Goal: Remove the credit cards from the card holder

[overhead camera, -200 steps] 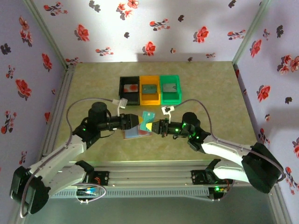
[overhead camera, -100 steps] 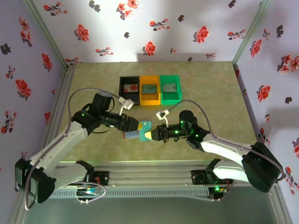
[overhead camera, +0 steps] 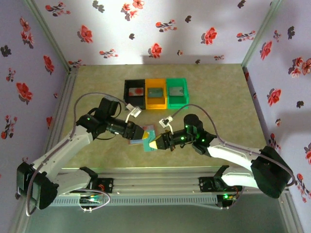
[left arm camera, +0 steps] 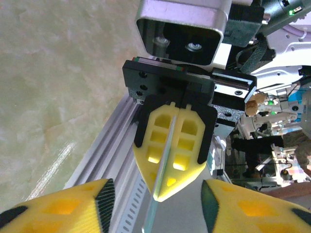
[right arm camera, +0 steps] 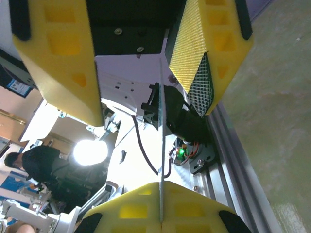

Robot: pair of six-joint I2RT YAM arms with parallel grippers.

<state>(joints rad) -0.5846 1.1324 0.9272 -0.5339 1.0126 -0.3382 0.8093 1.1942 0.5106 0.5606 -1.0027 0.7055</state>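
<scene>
**Top external view: a card holder hangs between two claws, and the handover could drop it**

Top external shows the worktop (overhead camera: 218, 97) with both arms meeting at its near middle. Something else is there too, its pinkish-tan edge just left of the meeting point and under the left arm. Whether it lies flat and free I cannot tell.

The left claw (overhead camera: 141, 132) reaches in from the left and the right claw (overhead camera: 154, 143) from the right, tip to tip. In the wrist views the right claw is pressed together on the card (right arm camera: 160, 145) holder seen edge-on, with only the holder's end between its pads (left arm camera: 187, 141). The left claw is spread, one of its fingers (right arm camera: 53, 63) on each side of the holder and neither touching it.

Risks, as I judge them:
- The grip is on a thin, slick edge. A nudge from a left finger closing off-centre could twist the holder out of the pads.
- If the right claw lets go before the left one bites, the holder falls onto the thing below or the worktop.
- Both claws are close together, so a small misalignment could knock their tips against each other.
- If the thing below is snagged on the holder, it may be dragged along with it.
</scene>
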